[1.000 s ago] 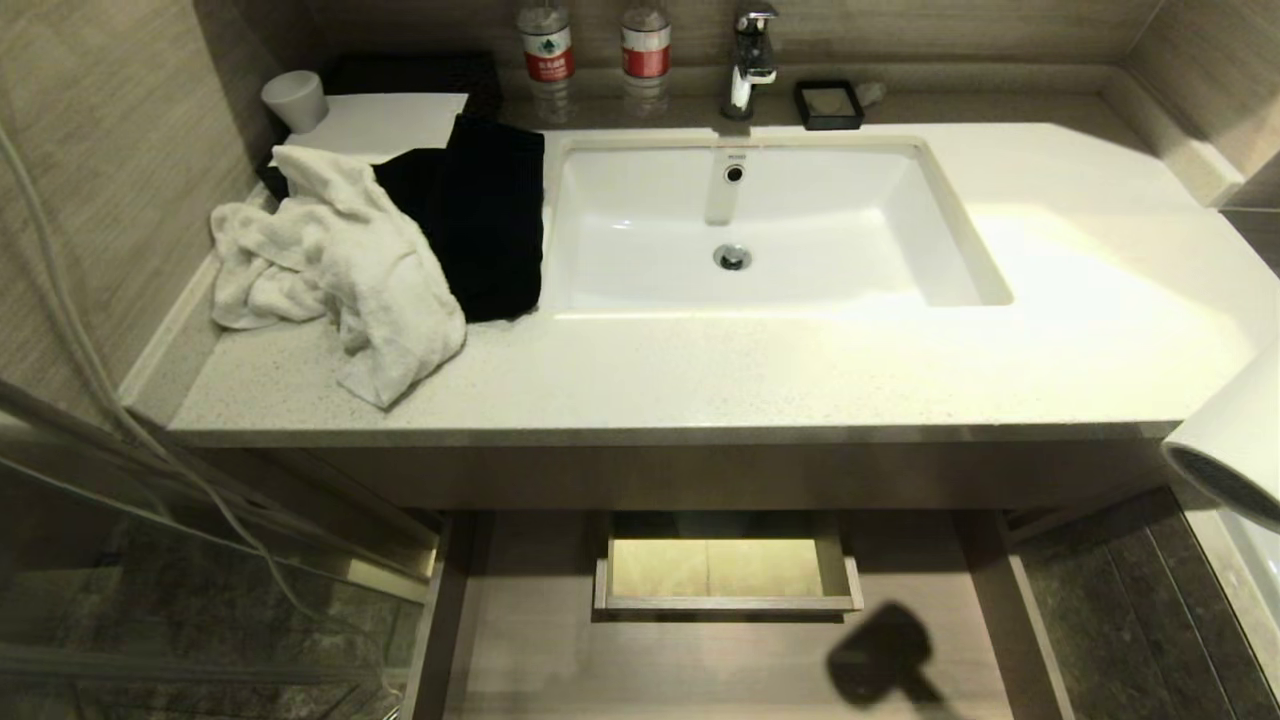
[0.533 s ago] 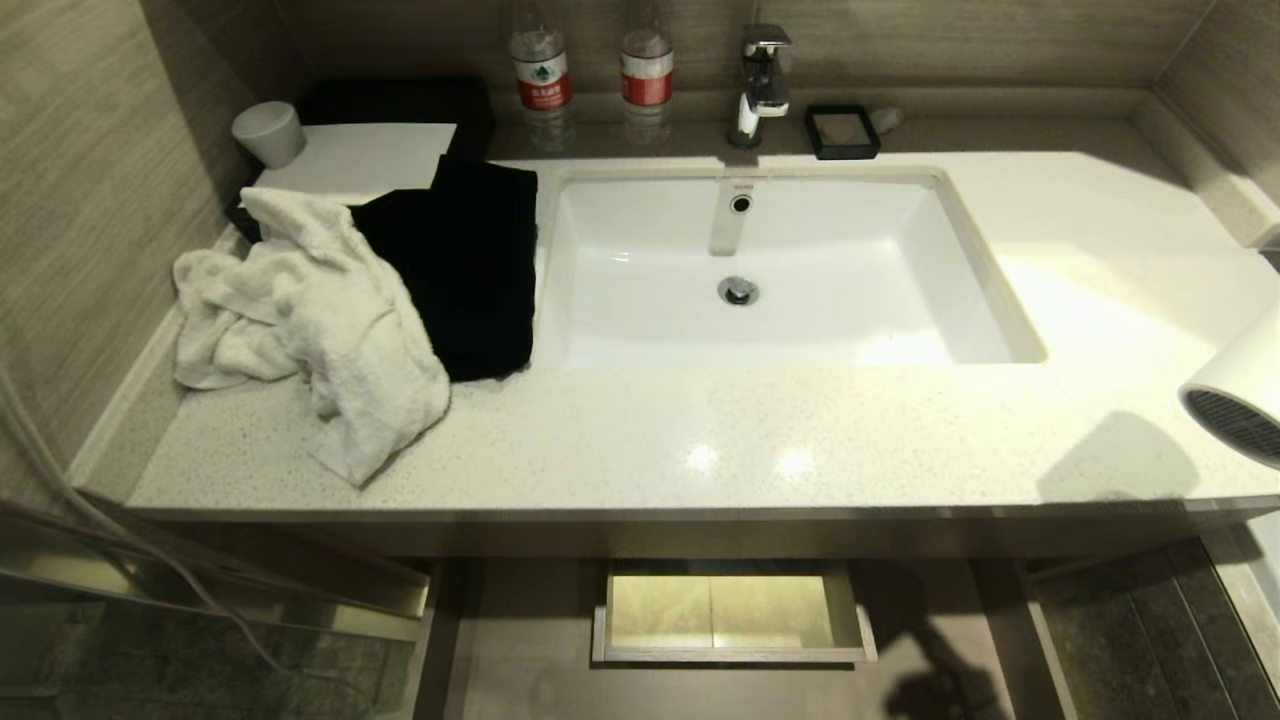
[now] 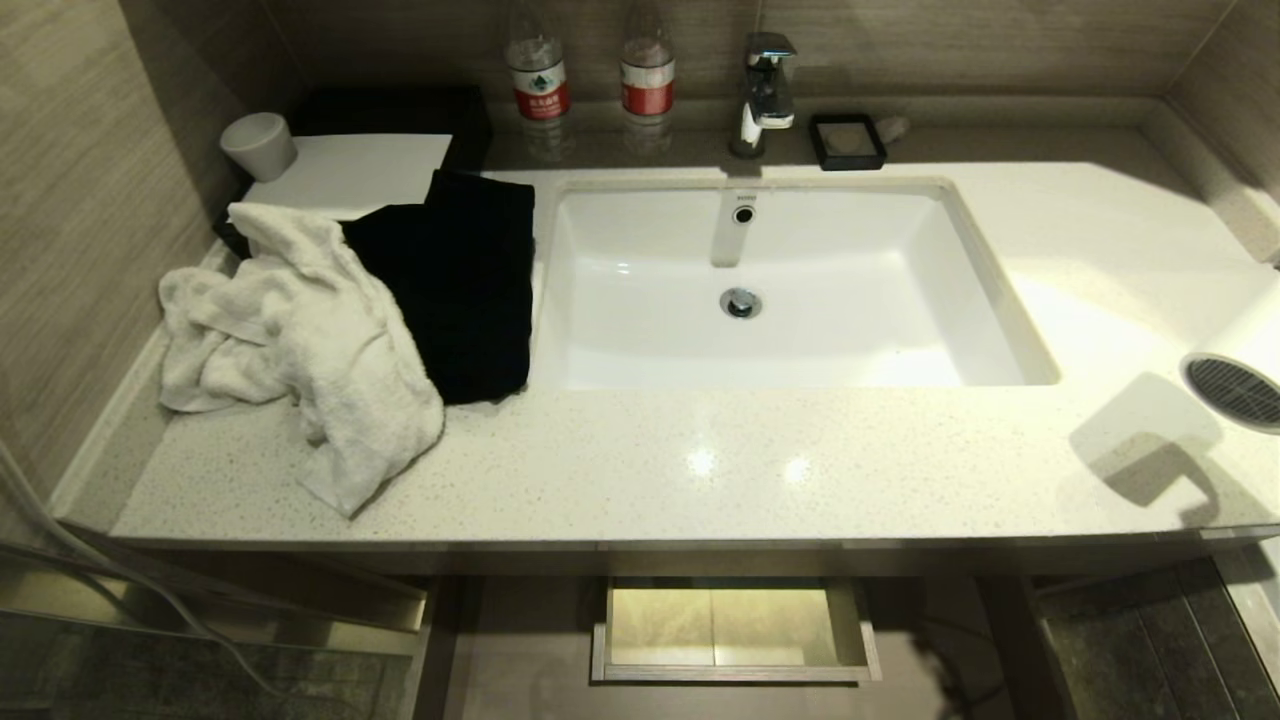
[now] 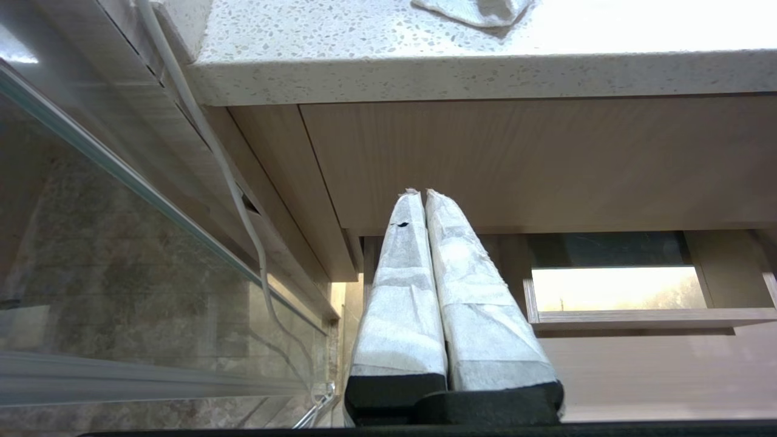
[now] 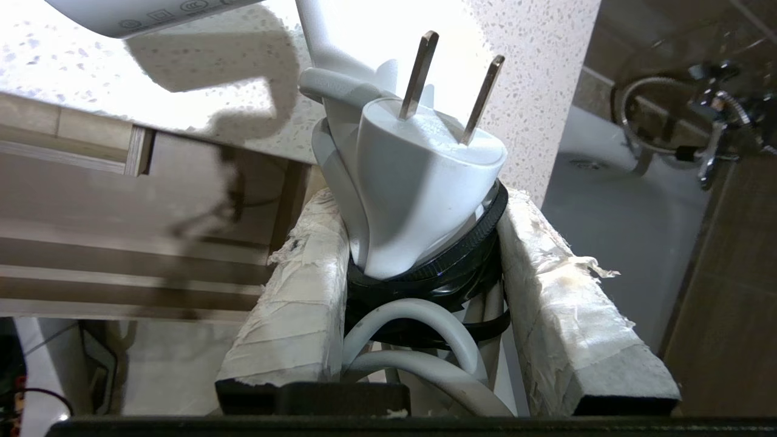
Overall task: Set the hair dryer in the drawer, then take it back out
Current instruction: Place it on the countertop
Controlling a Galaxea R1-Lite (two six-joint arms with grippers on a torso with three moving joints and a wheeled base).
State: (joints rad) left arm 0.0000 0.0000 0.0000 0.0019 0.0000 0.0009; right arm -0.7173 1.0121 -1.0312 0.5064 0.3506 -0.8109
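Hair dryer (image 3: pixel 1240 385) over countertop (image 3: pixel 700 470) edge, w/ right pincer (image 5: pixel 425 267) clenched on it; left pincer (image 4: pixel 422 197) closed.

The bench (image 3: pixel 640 470) is pale speckled stone, polished enough to throw back two light spots. The sink (image 3: pixel 800 340) is glossy white ceramic, the tap (image 3: pixel 765 90) bright chrome. A rumpled white towel (image 3: pixel 300 350) looks nubby terry; the black cloth (image 3: pixel 460 280) beside it is matt. The drawer (image 3: pixel 730 675) is light wood-grain with a dull finish. The hair dryer (image 3: pixel 1235 385) is smooth white plastic with a grey mesh grille, its plug (image 5: pixel 419 182) faintly textured, with bare metal prongs. Frayed pale tape wraps the right claw (image 5: pixel 419 255) and the left claw (image 4: pixel 422 200)
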